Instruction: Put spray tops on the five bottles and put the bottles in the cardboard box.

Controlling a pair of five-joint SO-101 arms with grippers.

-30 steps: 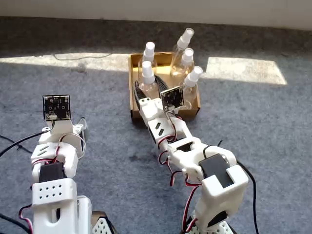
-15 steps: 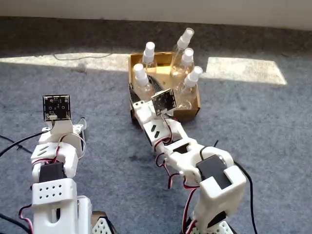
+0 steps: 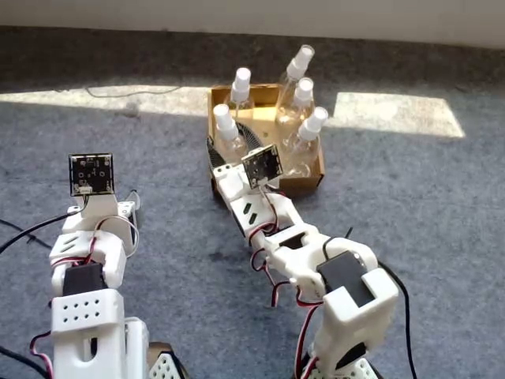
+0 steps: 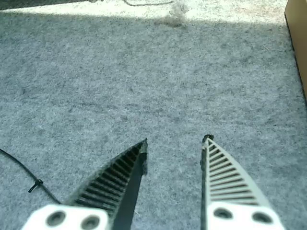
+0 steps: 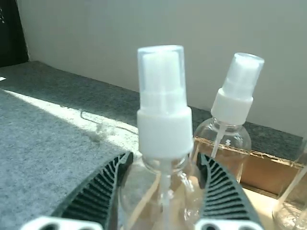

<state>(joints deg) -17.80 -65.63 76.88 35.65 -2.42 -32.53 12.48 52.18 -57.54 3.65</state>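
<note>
- High view: the right gripper (image 3: 230, 144) is part open around a bottle (image 3: 226, 136) with a spray top (image 3: 223, 117) on it, one finger on each side of its body. The bottle is at one corner of the cardboard box (image 3: 308, 182). I cannot tell whether it rests on the box floor.
- The other four bottles (image 3: 301, 100) stand beyond the gripper and to one side of it, in the box or at its far rim. Each has a spray top.
- Left wrist view: the left gripper (image 4: 175, 143) is open and holds nothing, with bare grey table (image 4: 144, 72) between and ahead of its fingers. An edge of the box (image 4: 298, 43) shows well off to one side, and a black cable (image 4: 21, 170) lies on the other side.
- Right wrist view: the bottle (image 5: 162, 120) stands upright between the gripper's (image 5: 164, 158) black fingers (image 5: 103, 184). A second bottle (image 5: 233, 108) stands just behind it, inside the box wall (image 5: 261, 167).
</note>
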